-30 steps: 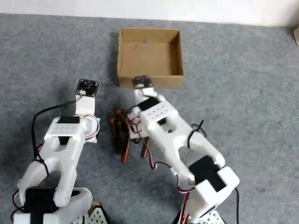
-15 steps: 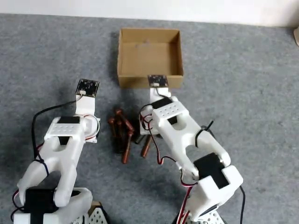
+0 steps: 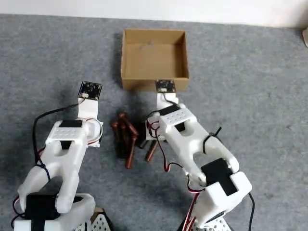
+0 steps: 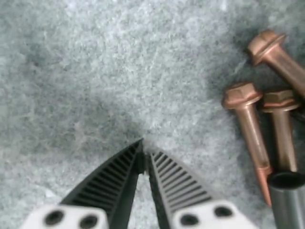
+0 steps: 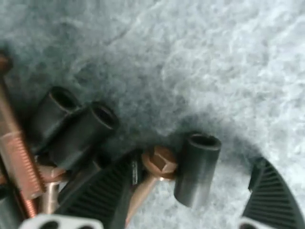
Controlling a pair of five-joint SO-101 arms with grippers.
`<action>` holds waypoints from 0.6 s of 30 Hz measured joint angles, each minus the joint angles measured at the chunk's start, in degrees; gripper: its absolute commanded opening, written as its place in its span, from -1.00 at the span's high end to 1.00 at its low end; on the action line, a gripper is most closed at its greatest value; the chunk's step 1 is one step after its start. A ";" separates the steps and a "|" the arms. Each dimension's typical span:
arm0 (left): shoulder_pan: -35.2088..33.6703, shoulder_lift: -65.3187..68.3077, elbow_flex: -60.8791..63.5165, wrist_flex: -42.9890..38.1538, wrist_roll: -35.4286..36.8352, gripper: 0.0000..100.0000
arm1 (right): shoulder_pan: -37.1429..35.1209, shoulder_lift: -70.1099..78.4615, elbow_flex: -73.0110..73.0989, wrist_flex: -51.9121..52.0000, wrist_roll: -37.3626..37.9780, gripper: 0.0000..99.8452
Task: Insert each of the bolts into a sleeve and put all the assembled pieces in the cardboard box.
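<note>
**Ops:** gripper status?

**Me:** I read the left gripper point(image 4: 144, 153) as clenched on nothing, ribbed fingers point(image 4: 112, 183) tip to tip over bare carpet point(image 4: 95, 71). Three copper bolts point(image 4: 249, 124) lie near it, off to one side, roughly side by side. A dark tube end point(image 4: 286, 191) sits by their tips

**Ops:** and the right?

**Me:** right gripper point(image 5: 196, 164) is spread wide, holding nothing. One black sleeve point(image 5: 193, 183) sits between its fingers with a bolt's hex head point(image 5: 160, 161) touching its side. That bolt is outside the sleeve, not inserted. I can't tell if the sleeve stands or lies. Two more sleeves point(image 5: 81, 129) lie side by side beyond one finger, next to a threaded bolt point(image 5: 16, 157)

**Ops:** where's everything relative to the box?

**Me:** from the high view, the heap point(image 3: 126, 138) of bolts and sleeves is on the carpet between the left arm point(image 3: 67, 144) and right arm point(image 3: 185, 137), in front of the cardboard box point(image 3: 139, 82). The right arm's wrist end is close to the box's front wall, and the left arm's wrist sits back beside the heap
</note>
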 measured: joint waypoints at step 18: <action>0.00 0.00 0.00 -1.14 0.00 0.99 | 3.16 0.09 -3.69 1.67 -4.92 0.34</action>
